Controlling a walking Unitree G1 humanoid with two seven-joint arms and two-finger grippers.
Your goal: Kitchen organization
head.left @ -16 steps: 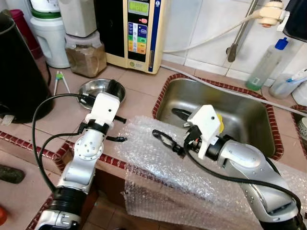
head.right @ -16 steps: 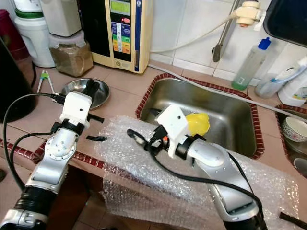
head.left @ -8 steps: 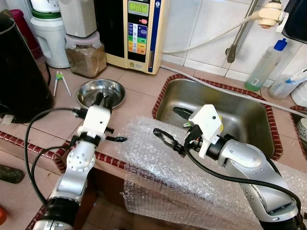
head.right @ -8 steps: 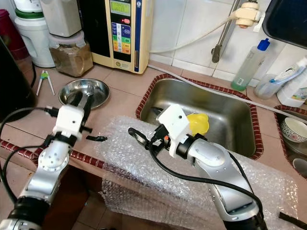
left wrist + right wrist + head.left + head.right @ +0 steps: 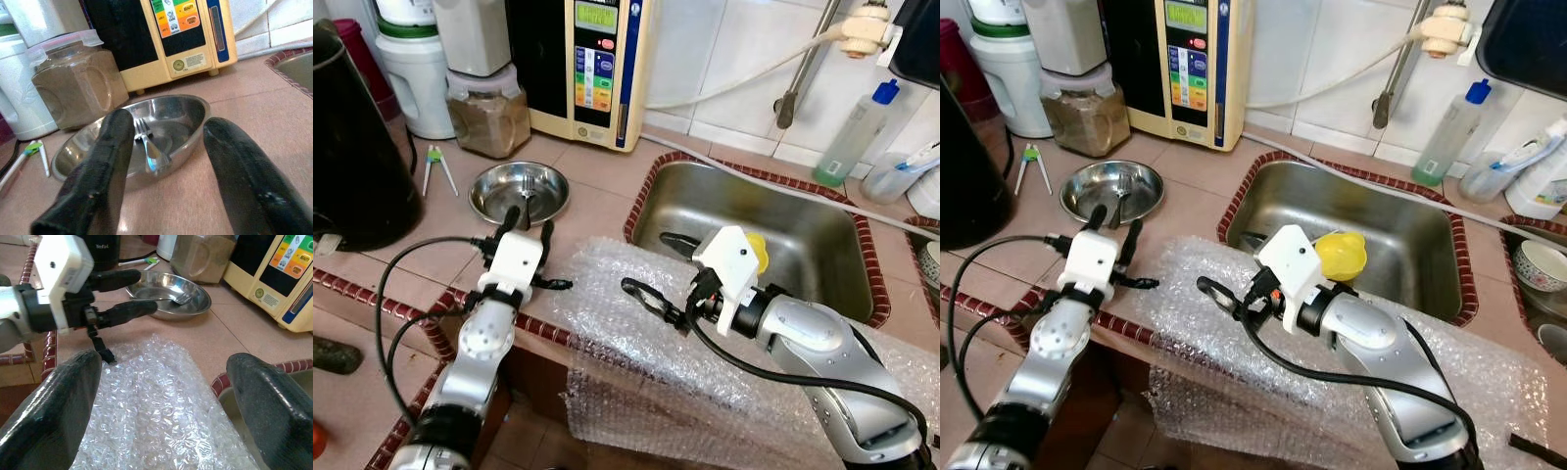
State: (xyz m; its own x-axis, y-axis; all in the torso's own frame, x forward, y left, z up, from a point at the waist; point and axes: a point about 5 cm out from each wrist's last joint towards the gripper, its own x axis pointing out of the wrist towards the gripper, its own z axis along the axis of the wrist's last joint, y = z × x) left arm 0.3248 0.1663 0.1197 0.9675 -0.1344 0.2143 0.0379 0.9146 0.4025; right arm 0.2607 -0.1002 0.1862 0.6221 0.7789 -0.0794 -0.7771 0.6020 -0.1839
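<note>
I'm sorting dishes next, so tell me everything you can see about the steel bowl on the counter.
The steel bowl is round, shallow and shiny, standing upright on the tiled counter, left of the sink and in front of the lidded jar. A metal fork lies inside it. The left gripper, fingers open, hovers just short of its near rim, not touching.

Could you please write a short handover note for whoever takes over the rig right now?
Left gripper: open, empty, low over the counter, aimed at the steel bowl with a fork inside.
Right gripper: open, empty, over the bubble wrap that drapes over the counter edge in front of the sink.
A yellow item lies in the sink.
Done: fork placed in the steel bowl.
Left: probably pick up the bowl, and deal with the wrap.
</note>
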